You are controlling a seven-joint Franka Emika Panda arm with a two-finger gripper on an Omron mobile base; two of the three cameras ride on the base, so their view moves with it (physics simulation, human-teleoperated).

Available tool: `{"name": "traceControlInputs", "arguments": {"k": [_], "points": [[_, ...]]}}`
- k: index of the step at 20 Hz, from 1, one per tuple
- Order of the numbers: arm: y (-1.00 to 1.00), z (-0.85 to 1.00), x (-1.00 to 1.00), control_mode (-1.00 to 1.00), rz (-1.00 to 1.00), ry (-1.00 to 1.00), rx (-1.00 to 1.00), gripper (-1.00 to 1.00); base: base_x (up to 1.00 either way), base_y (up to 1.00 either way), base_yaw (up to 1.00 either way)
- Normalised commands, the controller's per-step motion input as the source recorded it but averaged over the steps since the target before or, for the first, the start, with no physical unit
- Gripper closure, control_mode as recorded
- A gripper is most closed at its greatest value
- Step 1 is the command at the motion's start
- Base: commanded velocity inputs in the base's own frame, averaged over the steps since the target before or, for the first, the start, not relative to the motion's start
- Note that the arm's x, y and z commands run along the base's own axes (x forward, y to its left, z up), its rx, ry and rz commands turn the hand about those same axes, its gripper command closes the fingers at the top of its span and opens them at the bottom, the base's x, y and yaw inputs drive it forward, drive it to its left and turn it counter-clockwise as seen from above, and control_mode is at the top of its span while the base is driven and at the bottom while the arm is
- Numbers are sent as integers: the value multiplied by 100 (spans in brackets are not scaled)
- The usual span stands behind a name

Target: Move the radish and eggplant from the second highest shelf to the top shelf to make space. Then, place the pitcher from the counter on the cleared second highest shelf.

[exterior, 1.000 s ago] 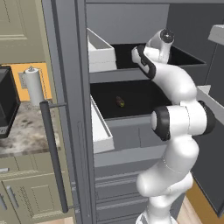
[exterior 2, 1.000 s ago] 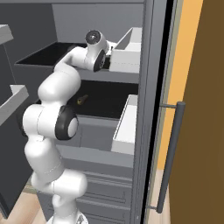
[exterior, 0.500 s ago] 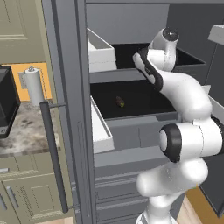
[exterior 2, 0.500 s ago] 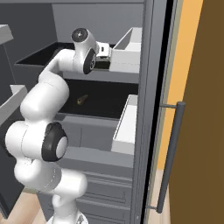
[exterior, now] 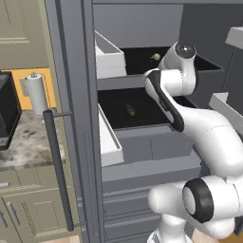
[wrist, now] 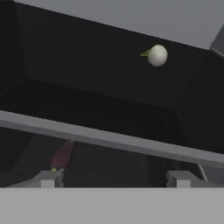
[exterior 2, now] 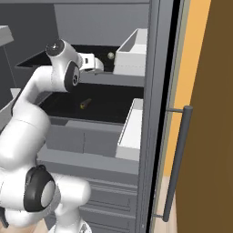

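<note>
Grey fridge-like cabinet interior, door swung open, counter (exterior: 21, 142) off at 9 o'clock of the left base view. Radish (wrist: 157, 55) already sits on the top shelf (exterior: 142, 80), at 1 o'clock in the hand view, pale and round, well apart from the gripper (wrist: 116, 178). Eggplant (exterior: 130, 110) lies alone on the second highest shelf (exterior: 142, 128), near its middle; the hand view shows it as a reddish-dark blur (wrist: 62, 154) at 7 o'clock, just beyond the left fingertip. Gripper hangs at the top shelf's front rim, jaws spread wide, nothing between them.

Judgement: radish step looks done, eggplant pick is in hand. Next move calls for dropping below the rim, reaching into the lower shelf, lining the jaws across the eggplant's narrow width. Pitcher placement not yet begun.
</note>
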Motion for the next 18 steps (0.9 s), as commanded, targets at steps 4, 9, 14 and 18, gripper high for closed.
{"name": "traceControlInputs", "arguments": {"k": [4,9,14,18], "points": [[45,-77,-100,-100,0,-1,0,-100,0,0,0],[58,-78,-76,-100,0,1,2,-100,0,0,0],[63,-42,-20,-100,0,11,3,-100,0,0,0],[36,-2,0,-100,3,21,4,-100,0,0,0]]}}
